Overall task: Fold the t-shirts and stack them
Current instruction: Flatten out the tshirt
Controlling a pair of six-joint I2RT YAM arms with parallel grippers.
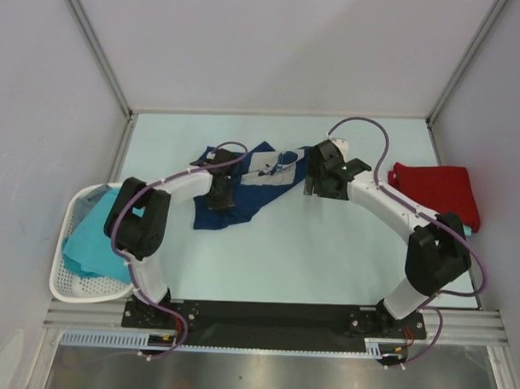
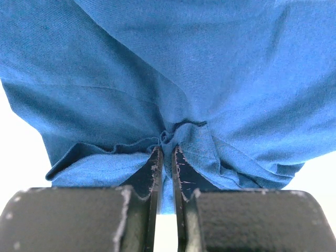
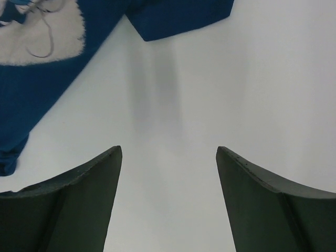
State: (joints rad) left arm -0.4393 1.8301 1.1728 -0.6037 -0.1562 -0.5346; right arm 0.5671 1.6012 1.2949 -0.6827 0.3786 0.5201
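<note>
L jaws pinch navy t-shirt [image 2: 157, 63], R jaws spread above table [image 3: 236, 79].

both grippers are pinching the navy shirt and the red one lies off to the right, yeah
Not both. Only the left gripper is shut on the navy t-shirt; the right wrist view shows the right gripper open over the table, holding nothing. The red t-shirt does lie off to the right.

top: overhead, whole table [image 1: 326, 248] | wrists: close, downward | shared: navy t-shirt [image 1: 251, 203]
</note>
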